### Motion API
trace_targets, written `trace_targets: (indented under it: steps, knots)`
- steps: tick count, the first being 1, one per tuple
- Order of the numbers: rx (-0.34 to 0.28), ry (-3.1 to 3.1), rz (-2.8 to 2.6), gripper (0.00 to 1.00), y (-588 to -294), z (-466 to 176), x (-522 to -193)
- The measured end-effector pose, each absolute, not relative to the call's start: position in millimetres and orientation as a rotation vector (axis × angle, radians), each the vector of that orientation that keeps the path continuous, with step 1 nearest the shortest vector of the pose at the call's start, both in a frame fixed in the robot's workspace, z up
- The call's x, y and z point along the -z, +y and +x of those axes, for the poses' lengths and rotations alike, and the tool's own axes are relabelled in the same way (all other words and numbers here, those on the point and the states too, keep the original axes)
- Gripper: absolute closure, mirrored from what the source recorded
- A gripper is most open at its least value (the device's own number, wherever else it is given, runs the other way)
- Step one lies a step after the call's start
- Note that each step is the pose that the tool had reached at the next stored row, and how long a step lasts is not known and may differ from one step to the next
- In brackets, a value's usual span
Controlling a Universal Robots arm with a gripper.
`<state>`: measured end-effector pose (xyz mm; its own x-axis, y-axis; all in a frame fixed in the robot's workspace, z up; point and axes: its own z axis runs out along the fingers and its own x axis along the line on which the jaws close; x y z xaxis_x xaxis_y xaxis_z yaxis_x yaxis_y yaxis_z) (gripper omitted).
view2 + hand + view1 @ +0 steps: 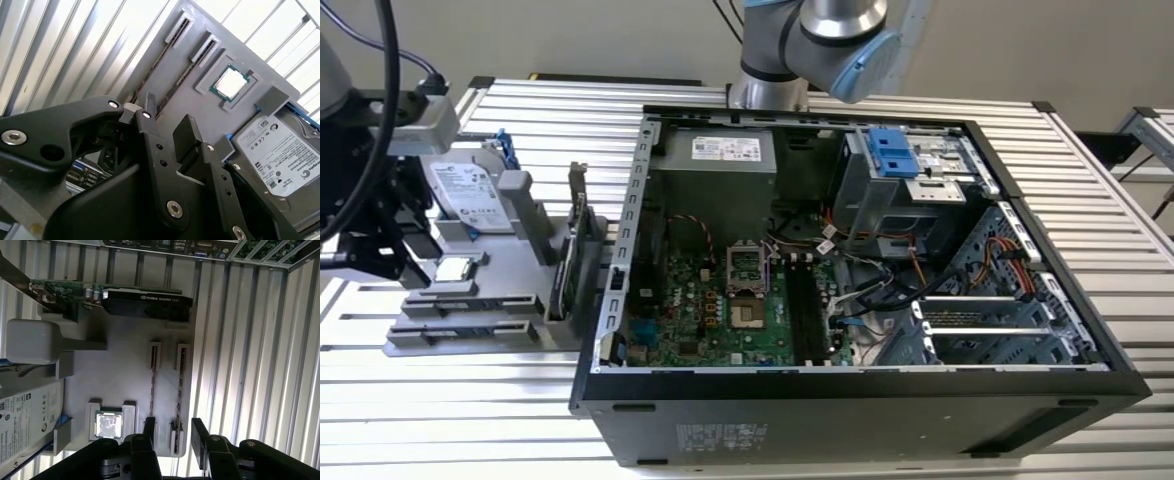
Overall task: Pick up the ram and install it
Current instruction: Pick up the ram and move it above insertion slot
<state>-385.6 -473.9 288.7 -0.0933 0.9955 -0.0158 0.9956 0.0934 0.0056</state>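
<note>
In the first wrist view the fingers (200,440) of the gripper (174,432) stand apart, holding nothing. Just beyond them the ram (179,390) stands on edge in the gray holder (120,375), its long axis running from the fingers toward the graphics card (145,302).
</note>
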Motion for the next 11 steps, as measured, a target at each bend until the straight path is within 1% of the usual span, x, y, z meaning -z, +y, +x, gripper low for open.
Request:
trace_targets:
  steps: [11]
  knots:
    - [0.01,2.311,2.105,0.0,-474.0,-385.6,-282.9]
